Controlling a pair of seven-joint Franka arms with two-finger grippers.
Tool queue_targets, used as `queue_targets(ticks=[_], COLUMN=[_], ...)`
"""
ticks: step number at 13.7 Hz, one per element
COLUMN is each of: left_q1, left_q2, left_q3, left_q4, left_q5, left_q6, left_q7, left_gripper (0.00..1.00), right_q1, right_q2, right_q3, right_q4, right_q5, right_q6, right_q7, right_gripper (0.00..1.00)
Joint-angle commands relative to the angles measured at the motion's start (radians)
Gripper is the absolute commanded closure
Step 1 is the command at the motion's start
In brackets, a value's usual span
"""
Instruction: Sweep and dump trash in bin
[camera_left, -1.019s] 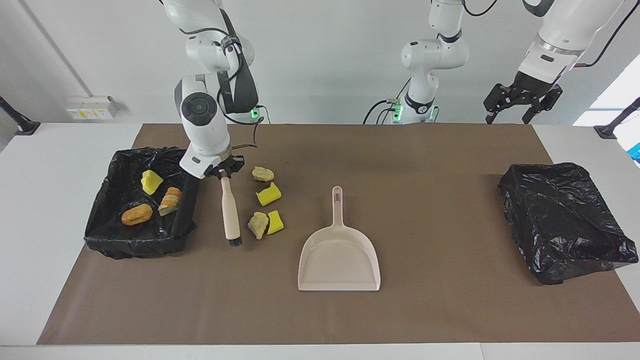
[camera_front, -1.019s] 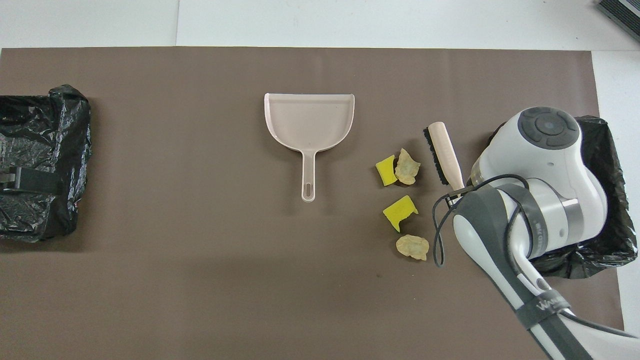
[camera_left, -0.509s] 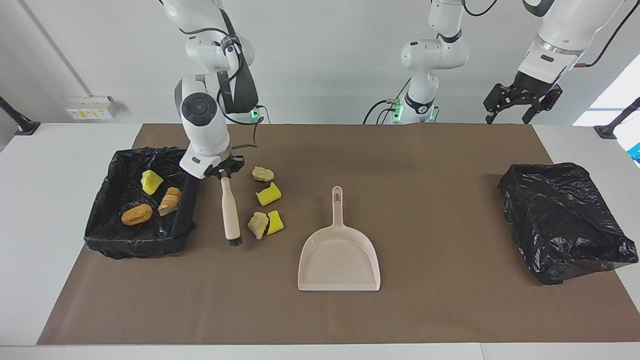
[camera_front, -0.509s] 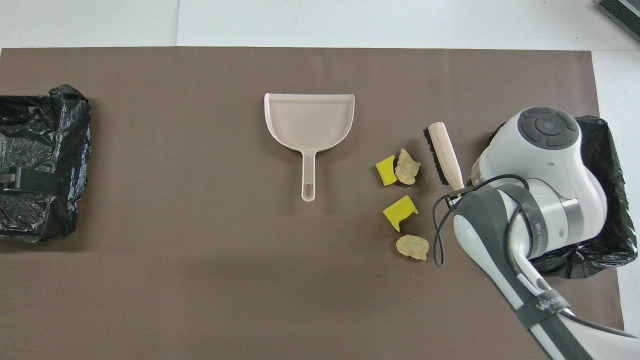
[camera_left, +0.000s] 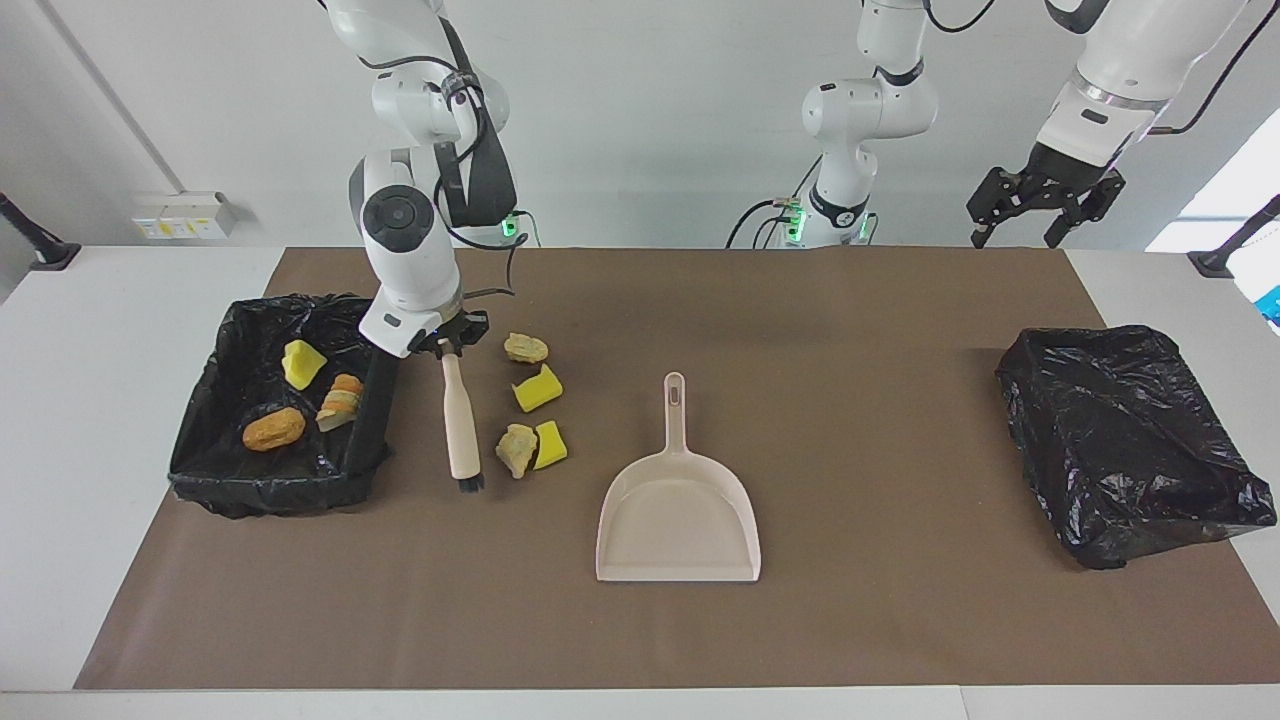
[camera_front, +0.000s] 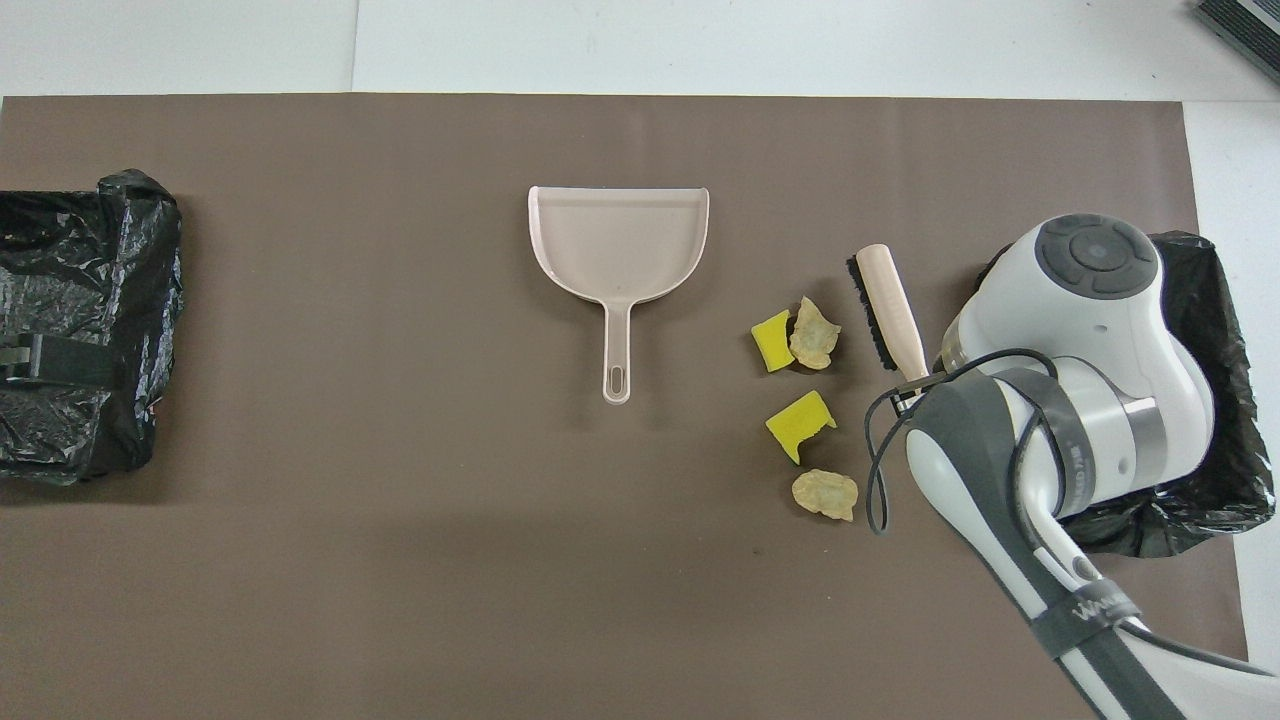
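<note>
My right gripper (camera_left: 447, 349) is shut on the handle end of a pale wooden brush (camera_left: 462, 430), whose bristles hover above the brown mat; in the overhead view the arm hides the grip. Beside the brush (camera_front: 890, 305), toward the dustpan, lie two yellow sponge chunks (camera_left: 538, 388) (camera_left: 549, 446) and two tan lumps (camera_left: 526, 348) (camera_left: 516, 449) of trash. A black-lined bin (camera_left: 372, 415) at the right arm's end holds a yellow chunk (camera_left: 302, 364) and two bread lumps (camera_left: 342, 397) (camera_left: 273, 428). My left gripper (camera_left: 1030, 228) hangs open, high up by the other black-lined bin, waiting.
A pale pink dustpan (camera_left: 678, 510) lies mid-mat, handle toward the robots and mouth away from them. A second black-bagged bin (camera_left: 1120, 430) sits at the left arm's end. Bare brown mat (camera_front: 400, 550) spreads between the dustpan and that bin.
</note>
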Motion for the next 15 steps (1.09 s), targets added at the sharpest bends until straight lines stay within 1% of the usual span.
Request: queue_targets(ticks=[1,11,13,15], left_q1=[-0.01,-0.01,-0.01,-0.01], left_q2=[-0.003,-0.003,-0.003,-0.003], left_q3=[0.009,0.009,0.009,0.009], left_q4=[0.002,0.002,0.002,0.002], left_q5=[0.01,0.01,0.01,0.01], left_q6=[0.006,0.006,0.006,0.006], left_q7=[0.0,0.0,0.0,0.0], left_gripper=[0.0,0.0,0.0,0.0], right_q1=[-0.017,-0.016,-0.016,-0.016], right_q2=[-0.029,-0.03,-0.03,-0.033], right_q3=[0.006,0.006,0.006,0.006], right_q4=[-0.029,-0.034,-0.05,-0.074], right_q5=[0.028,0.028,0.028,0.028], right_q6=[0.025,0.026,0.026,0.052], right_q7=[-0.001,0.002,0.005,0.008], right_gripper=[1.0,1.0,1.0,1.0])
